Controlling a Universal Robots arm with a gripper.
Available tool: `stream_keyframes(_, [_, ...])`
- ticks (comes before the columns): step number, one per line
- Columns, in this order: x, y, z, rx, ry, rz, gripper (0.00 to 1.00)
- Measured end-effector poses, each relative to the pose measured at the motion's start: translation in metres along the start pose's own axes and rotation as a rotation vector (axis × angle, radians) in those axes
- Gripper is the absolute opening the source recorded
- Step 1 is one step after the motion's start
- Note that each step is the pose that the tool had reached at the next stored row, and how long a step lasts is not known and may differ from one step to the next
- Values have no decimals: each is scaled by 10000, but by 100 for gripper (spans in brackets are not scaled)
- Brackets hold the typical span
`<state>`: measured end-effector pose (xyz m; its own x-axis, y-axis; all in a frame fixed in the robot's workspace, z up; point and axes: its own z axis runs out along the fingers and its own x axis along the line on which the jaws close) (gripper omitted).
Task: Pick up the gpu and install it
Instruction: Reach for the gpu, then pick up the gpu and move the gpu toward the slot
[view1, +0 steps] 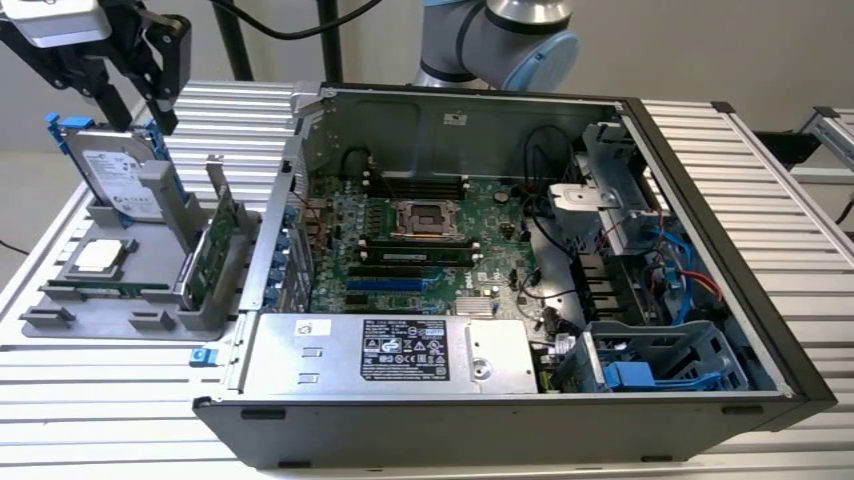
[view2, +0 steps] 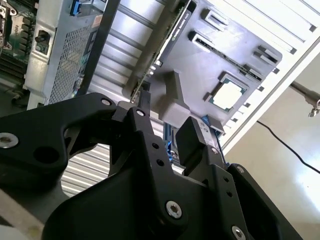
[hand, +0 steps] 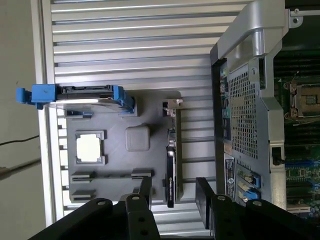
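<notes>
The gripper (view1: 134, 102) hangs high over the grey tray (view1: 80, 303), its fingers spread wide apart and holding nothing. The gpu (view1: 214, 240) stands on edge in the tray's slot — just beside the open computer case (view1: 534, 430).

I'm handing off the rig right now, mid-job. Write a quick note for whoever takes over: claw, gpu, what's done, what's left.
Claw: open and empty, hovering above the gray holder, touching nothing.
Gpu: standing on edge in the holder, on the side nearest the open case. In the first wrist view it lines up with the gap between the claw's fingers.
Done: nothing yet; the gpu is not picked up.
Left: grasping the gpu and installing it in the case.
</notes>
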<state>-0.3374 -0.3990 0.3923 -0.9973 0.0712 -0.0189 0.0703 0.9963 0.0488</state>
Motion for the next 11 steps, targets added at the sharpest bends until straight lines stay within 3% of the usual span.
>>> stream_keyframes(11, [-6,-4,17,2,12,0,100])
